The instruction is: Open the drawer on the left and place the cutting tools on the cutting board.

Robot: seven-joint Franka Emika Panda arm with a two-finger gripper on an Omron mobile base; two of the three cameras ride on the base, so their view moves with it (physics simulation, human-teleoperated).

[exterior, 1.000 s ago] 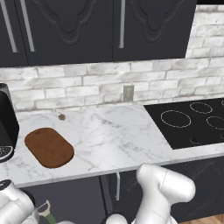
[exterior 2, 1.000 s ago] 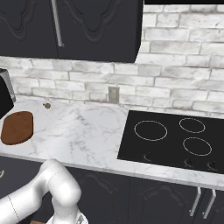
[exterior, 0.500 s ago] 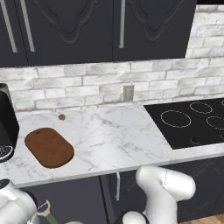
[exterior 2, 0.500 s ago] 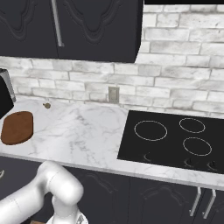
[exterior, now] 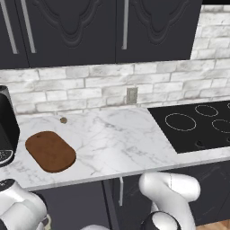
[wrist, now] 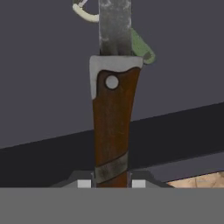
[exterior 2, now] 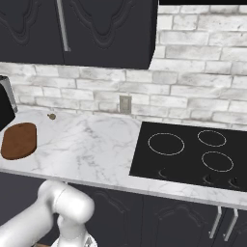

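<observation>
The hand view showed the knife standing straight up out of the gripper, its brown wooden handle pinched between the two fingertips and its grey blade running off the top edge, so the jaws were narrow and closed on that handle. Behind the blade lay the peeler, a bit of green handle and a curl of cream head, resting on the grey floor of the drawer. The step in hand looked like lifting the first cutting tool out of the opened drawer. The cutting board sat bare on the marble counter at its left end, just beside the black appliance, and well above where the hand was working. The next move, as I judged it, called for raising the knife clear of the drawer's front edge, carrying it up over the counter lip and laying it flat on the board, then returning for the peeler. Compared with a second earlier, the base views matched except that the white arm had shifted slightly, its hand end higher and its elbow lower; the board had not moved.
</observation>
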